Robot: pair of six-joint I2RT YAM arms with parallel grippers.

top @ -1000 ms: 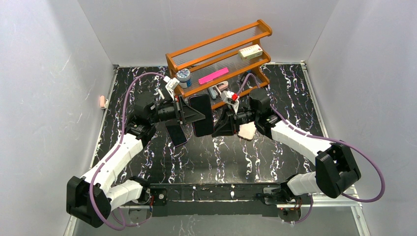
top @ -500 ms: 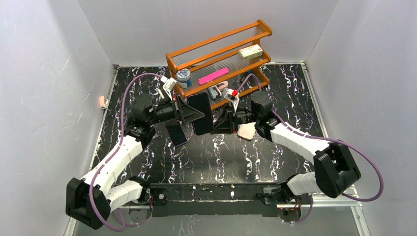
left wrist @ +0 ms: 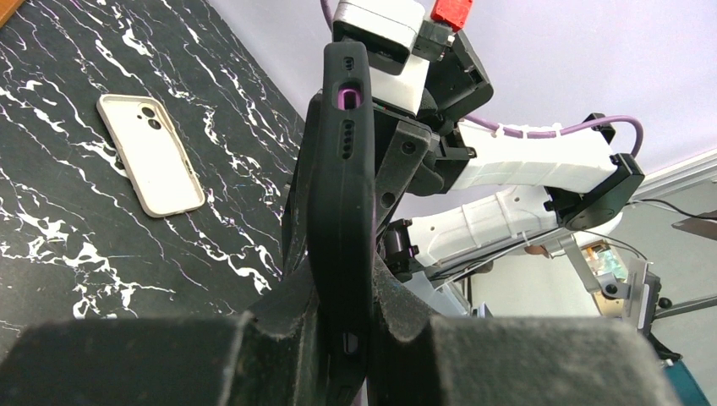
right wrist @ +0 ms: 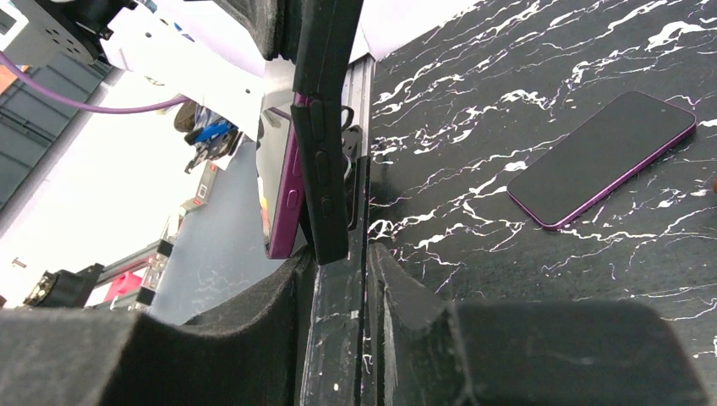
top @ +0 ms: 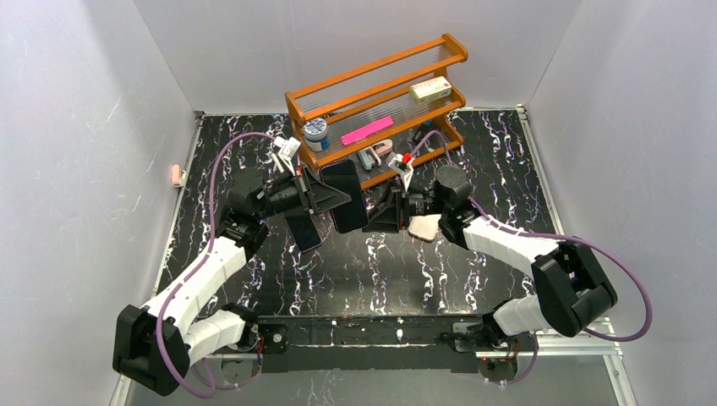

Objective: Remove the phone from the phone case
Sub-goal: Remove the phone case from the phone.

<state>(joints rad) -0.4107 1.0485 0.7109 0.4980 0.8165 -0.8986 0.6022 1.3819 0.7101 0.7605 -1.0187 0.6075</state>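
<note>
Phone (right wrist: 281,199), purple-rimmed, is partly unseated from the black phone case (left wrist: 342,161). Both are held in the air between the two claws. The left claw (left wrist: 342,300) is clenched on one end of the phone case. The right claw (right wrist: 342,279) is opening at the opposite end, and just beside its finger the phone's rim stands proud of the case lip.

Hazards, as judged:
- Neither claw appears to hold the phone itself. Once fully released it could drop to the tabletop (top: 380,271) beneath the claws.
- A pull with one edge seated would twist the case and could break the left claw's grip.

Surroundings:
- A second phone (right wrist: 604,156) lies flat below the left claw.
- A beige case (left wrist: 150,154) lies below the right claw's wrist.
- A wooden rack (top: 380,93) stands just beyond both claws and limits any outward swing.
</note>
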